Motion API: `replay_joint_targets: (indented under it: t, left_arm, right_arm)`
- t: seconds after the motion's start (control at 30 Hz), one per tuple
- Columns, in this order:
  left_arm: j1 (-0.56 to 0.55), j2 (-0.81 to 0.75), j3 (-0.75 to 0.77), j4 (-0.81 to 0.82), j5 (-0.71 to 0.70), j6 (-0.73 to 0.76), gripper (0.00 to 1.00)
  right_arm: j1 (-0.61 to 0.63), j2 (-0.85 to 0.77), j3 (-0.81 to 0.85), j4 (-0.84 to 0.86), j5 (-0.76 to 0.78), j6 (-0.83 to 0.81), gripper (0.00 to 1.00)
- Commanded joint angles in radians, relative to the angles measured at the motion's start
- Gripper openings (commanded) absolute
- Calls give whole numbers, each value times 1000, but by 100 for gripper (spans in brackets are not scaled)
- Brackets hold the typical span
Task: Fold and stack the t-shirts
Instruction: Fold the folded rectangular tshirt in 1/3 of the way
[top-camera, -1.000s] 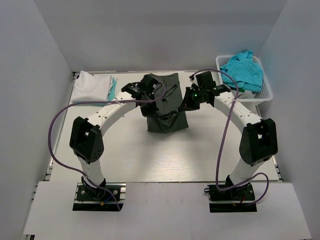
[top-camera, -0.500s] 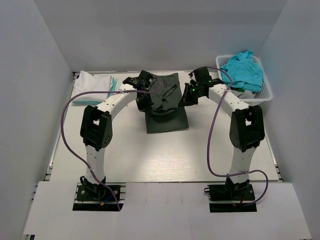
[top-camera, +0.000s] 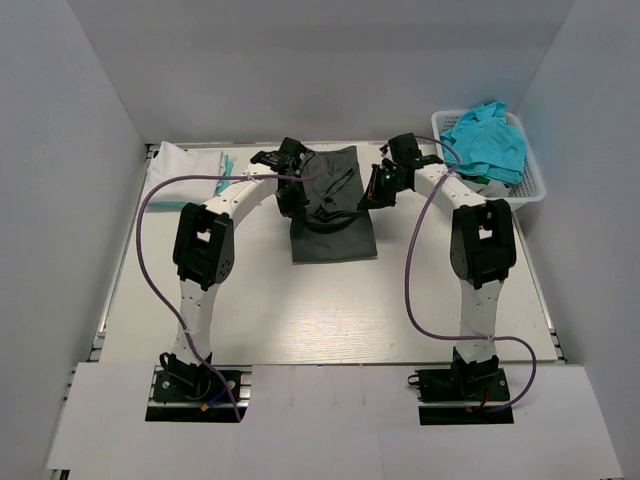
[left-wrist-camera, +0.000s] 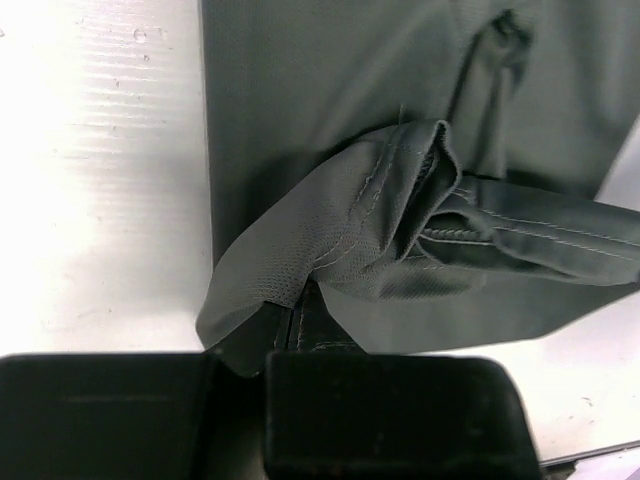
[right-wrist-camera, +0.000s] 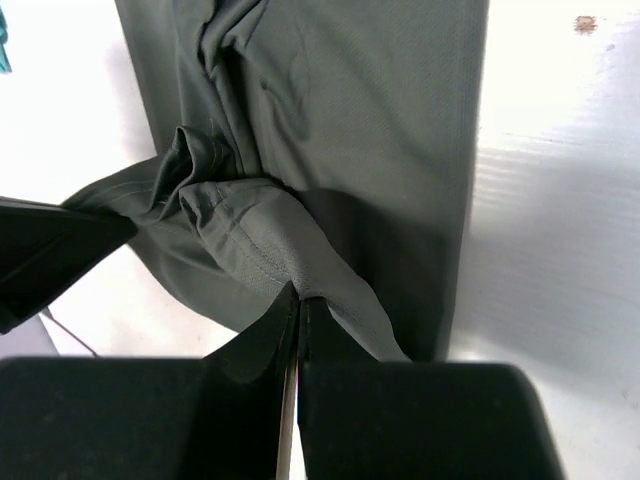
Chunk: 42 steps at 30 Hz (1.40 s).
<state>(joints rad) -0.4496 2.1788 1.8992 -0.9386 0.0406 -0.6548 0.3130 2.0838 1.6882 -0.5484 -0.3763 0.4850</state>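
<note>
A dark charcoal t-shirt (top-camera: 333, 205) lies at the table's far middle, partly folded. My left gripper (top-camera: 292, 200) is shut on a corner of it; in the left wrist view the pinched hem (left-wrist-camera: 300, 265) bunches above the fingers (left-wrist-camera: 300, 320). My right gripper (top-camera: 368, 198) is shut on the opposite corner (right-wrist-camera: 290, 262). Both corners are lifted over the shirt's far part, and a strip of cloth sags between the two grippers. A folded white t-shirt (top-camera: 180, 173) lies at the far left on a turquoise one (top-camera: 225, 175). More turquoise t-shirts (top-camera: 487, 140) fill the basket.
A white plastic lattice basket (top-camera: 529, 190) stands at the far right corner. Purple cables loop from both arms. Grey walls close in the table on three sides.
Both grippers have carried the charcoal shirt's near corners toward the far edge, folding the near part over. The arms have stretched out further.
</note>
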Motion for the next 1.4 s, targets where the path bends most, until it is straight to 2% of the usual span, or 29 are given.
replay_joint_targets:
  t: [0.0,0.17,0.23,0.27,0.3,0.33,0.37,0.4,0.43,0.5,0.6,0.7,0.87,0.97,1.07,1.2,1.3,1.37]
  left_arm:
    - [19,5,43,6,25,24,0]
    - [28,27,61,44,44,34,0]
    - [46,36,95,54,44,34,14]
    - [46,47,109,69,44,34,25]
    - [58,47,122,96,54,34,47]
    - [74,77,159,118,68,43,56]
    - [93,94,190,144,102,43,65]
    - [103,114,228,153,120,52,79]
    - [114,134,310,153,142,64,100]
    - [123,188,389,153,169,75,100]
    - [147,161,407,153,180,109,100]
    - [147,86,276,182,180,161,100]
    - [138,-110,-70,247,102,188,100]
    - [138,-158,-170,306,59,188,100]
    - [138,-159,-229,365,90,188,100]
    - [118,-159,-241,376,122,188,100]
    - [109,-191,-288,386,212,188,100]
    - [97,-230,-351,386,206,188,100]
  right_arm:
    - [-11,27,53,42,-39,21,0]
    - [-23,76,100,64,-61,40,0]
    - [-28,114,143,77,-84,59,6]
    - [-31,127,159,87,-87,85,12]
    - [-31,169,195,100,-105,101,23]
    - [-40,188,247,99,-108,127,27]
    - [-48,235,299,108,-128,182,40]
    - [-64,251,345,132,-141,182,46]
    - [-71,263,369,134,-150,217,57]
    - [-92,295,430,136,-167,250,90]
    - [-103,259,388,142,-156,244,90]
    - [-101,161,256,171,-124,185,90]
    - [-78,16,81,166,-47,-99,90]
    - [-63,-22,7,179,-33,-234,90]
    - [-49,-5,1,159,-9,-330,90]
    - [-42,36,31,101,-15,-356,90]
    - [-28,-4,-34,113,-15,-350,90]
    - [-22,-57,-108,131,-1,-315,90]
